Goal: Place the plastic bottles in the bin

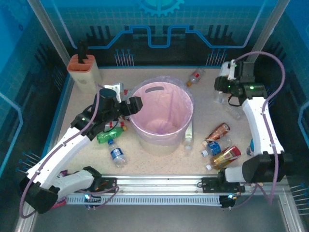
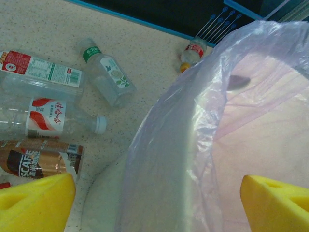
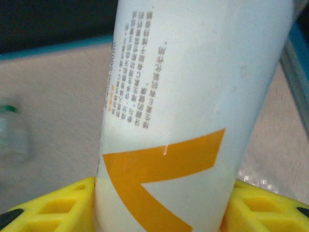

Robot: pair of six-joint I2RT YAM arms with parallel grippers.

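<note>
Most bottles lie loose on the table (image 1: 154, 162); none can be seen in the bin (image 1: 161, 113), which stands mid-table. Its pink-lined interior looks bare as far as the overhead and left wrist views reach.

Left gripper (image 1: 129, 105): at the bin's left rim, jaws wide apart, holding nothing.

Right gripper (image 3: 161, 207): at the far right of the table, well apart from the bin, pads pressed on both sides of a white bottle with an orange mark (image 3: 183, 72). It is lifted off the table.

Right of the bin lie a front amber bottle (image 1: 226, 154), a second amber bottle (image 1: 218, 131) and a blue-labelled bottle (image 1: 212, 147). Left of it lie a green bottle (image 1: 108, 137) and a clear bottle (image 1: 116, 155). A small red-labelled bottle (image 1: 195, 77) lies near the far edge.

Assessment: one pick in hand, apparently no deposit made, nearly the whole task outstanding.
</note>
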